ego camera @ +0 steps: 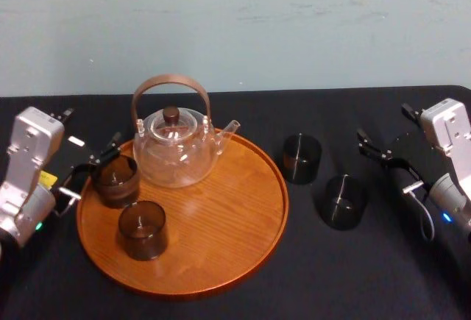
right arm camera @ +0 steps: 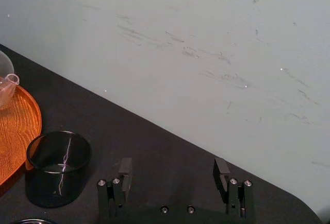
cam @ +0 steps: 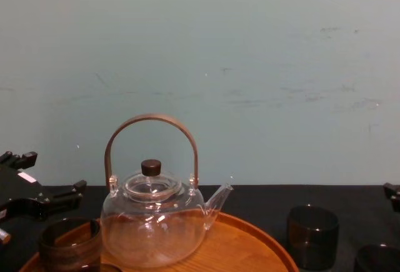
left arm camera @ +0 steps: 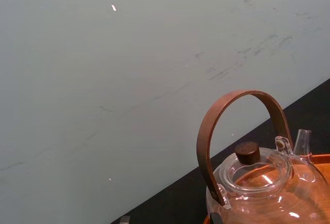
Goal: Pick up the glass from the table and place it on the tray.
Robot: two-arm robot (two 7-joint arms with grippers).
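Note:
The round wooden tray (ego camera: pixel 243 239) carries a clear glass teapot (ego camera: pixel 175 151) and two dark glasses, one at its left edge (ego camera: pixel 115 180) and one nearer me (ego camera: pixel 142 229). Two more dark glasses stand on the black table right of the tray, one close to the rim (ego camera: pixel 302 158) and one further right (ego camera: pixel 344 202). My left gripper (ego camera: pixel 94 167) is open at the left-edge glass, its fingers spread by that glass's left side. My right gripper (ego camera: pixel 377 151) hovers open and empty right of the table glasses; in the right wrist view the right gripper (right arm camera: pixel 172 175) has a glass (right arm camera: pixel 56 167) off to one side.
The teapot's brown hoop handle (cam: pixel 150 122) rises well above the glasses. A pale wall closes off the table's far edge. Black cloth lies bare in front of the tray and around the right-hand glasses (cam: pixel 312 234).

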